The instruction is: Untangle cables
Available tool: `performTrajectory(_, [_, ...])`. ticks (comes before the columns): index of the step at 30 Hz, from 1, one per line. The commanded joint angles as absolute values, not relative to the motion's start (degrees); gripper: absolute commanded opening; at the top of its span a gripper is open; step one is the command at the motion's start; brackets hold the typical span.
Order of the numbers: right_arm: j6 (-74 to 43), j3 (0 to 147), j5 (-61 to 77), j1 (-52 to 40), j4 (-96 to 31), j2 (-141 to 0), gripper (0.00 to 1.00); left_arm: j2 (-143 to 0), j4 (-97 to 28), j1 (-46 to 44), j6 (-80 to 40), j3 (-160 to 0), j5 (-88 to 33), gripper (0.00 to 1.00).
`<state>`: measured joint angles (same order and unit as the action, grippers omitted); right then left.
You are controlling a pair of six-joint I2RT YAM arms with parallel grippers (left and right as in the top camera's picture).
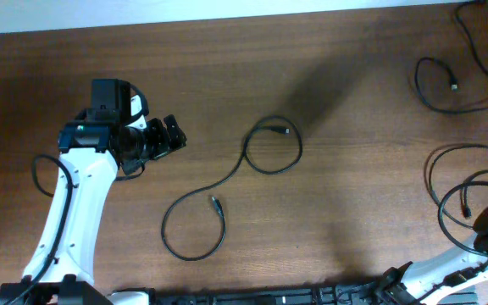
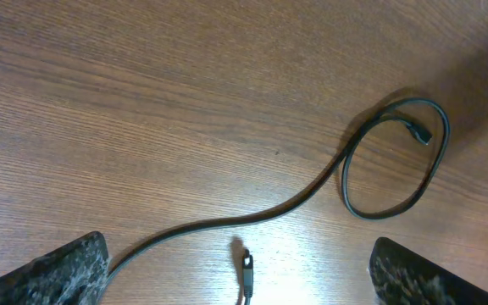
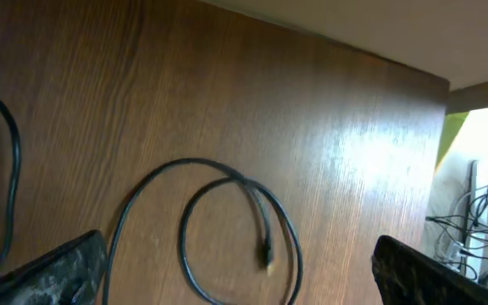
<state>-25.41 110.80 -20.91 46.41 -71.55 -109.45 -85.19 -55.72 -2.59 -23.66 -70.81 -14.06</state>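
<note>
Sprawling across the table (image 1: pixel 227 51), the middle cable (image 1: pixel 246 157) curls into a loop at each end. The left gripper (image 1: pixel 174 135) hangs spread wide just left of it, apart. The right gripper (image 3: pixel 240 263), also released, hovers over a right cable (image 3: pixel 185 160). A far cable (image 1: pixel 454 86) lies well apart.

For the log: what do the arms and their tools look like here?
Left arm: white shells, black joints, a small teal-lit patch near the wrist, a thin black cable looping alongside. Its tool is black. Right arm, mostly cropped, matches: white with black. Fingers are dark, speckled pale.
</note>
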Motion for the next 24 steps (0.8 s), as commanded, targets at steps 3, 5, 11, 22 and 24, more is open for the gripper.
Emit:
performTrajectory(3, [-23.8,111.3,7.8,44.6,-72.2,-108.4,0.99,-85.4,-55.6,-2.3,-24.4,-70.6,-13.7,0.99])
performTrajectory(5, [-23.8,110.4,13.1,39.9,-72.2,-108.4,0.99,-85.4,-55.6,-2.3,-24.4,-70.6,-13.7,0.99])
performTrajectory(11, [-18.1,109.3,13.0,17.8,-72.5,-109.9,0.99,-85.4,-55.6,-2.3,-24.4,-70.6,-13.7,0.99])
performTrajectory(22, [-17.3,95.7,13.2,-11.3,-66.8,-113.8,0.99,-85.4,-55.6,-2.3,-24.4,-70.6,-13.7,0.99])
performTrajectory(24, [-17.3,90.0,13.3,-15.6,-60.3,-113.8,0.99,-85.4,-55.6,-2.3,-24.4,-70.6,-13.7,0.99])
